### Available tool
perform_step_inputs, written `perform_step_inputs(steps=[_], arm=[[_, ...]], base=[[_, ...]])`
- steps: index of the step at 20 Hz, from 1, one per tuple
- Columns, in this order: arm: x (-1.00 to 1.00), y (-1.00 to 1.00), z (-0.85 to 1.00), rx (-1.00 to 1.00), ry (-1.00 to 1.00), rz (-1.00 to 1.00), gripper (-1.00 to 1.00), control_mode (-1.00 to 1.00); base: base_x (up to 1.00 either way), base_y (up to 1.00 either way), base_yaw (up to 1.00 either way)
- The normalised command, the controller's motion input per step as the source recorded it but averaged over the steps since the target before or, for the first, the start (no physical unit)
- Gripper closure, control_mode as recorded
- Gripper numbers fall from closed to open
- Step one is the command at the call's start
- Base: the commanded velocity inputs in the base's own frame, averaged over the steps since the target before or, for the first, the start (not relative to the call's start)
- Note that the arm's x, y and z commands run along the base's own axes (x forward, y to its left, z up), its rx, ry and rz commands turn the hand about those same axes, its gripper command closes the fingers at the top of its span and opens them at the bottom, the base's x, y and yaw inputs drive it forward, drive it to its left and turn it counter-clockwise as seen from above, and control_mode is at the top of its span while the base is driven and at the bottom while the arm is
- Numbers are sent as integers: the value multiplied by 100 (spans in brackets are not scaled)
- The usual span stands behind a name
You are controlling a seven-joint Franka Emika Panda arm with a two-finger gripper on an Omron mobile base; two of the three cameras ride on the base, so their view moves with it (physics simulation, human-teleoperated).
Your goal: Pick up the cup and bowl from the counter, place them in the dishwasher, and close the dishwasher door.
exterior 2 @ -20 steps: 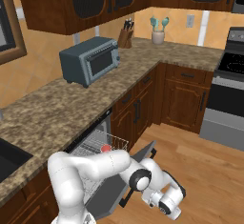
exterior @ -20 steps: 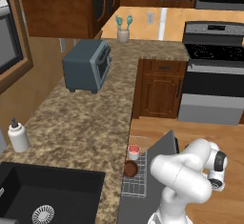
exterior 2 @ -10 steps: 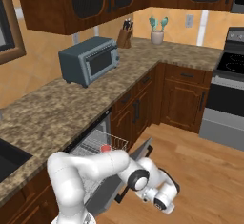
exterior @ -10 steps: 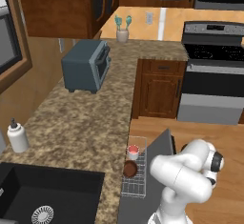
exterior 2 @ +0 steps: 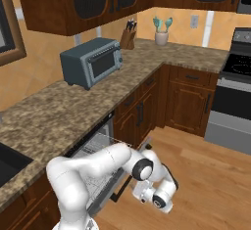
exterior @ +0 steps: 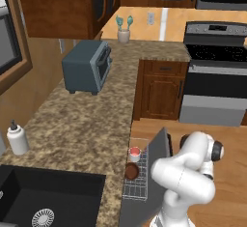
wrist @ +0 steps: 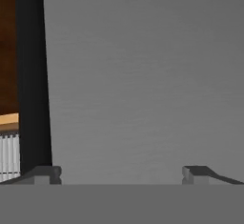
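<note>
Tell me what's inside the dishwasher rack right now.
The wire rack holds the cup and the bowl, side by side. The half-raised dishwasher door and the arm cover the rest.

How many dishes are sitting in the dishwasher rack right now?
2. The cup stands at the rack's far end; the bowl sits just nearer, beside it. The arm and the half-raised dishwasher door may hide others.

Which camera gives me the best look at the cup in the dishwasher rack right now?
The left base view: it looks down on the cup, upright in the wire rack just beyond the bowl. In the right base view the arm blocks that part of the rack. The hand view faces the grey dishwasher door close up.
</note>
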Motion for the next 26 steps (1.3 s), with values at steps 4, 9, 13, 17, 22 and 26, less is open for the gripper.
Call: perform_step_inputs(steps=[4,9,13,17,22,26], arm=[[-40,100,4,-19,0,-1,-100,-100],[-26,100,1,-23,0,-3,-100,-100],[-27,100,73,-27,0,-10,-100,-100],[-38,100,64,-27,0,-12,-100,-100],[-16,100,30,-25,0,-11,-100,-100],[0,100,8,-20,0,-7,-100,-100]], base=[[0,0,0],[0,0,0],[0,0,0],[0,0,0],[0,0,0],[0,0,0]])
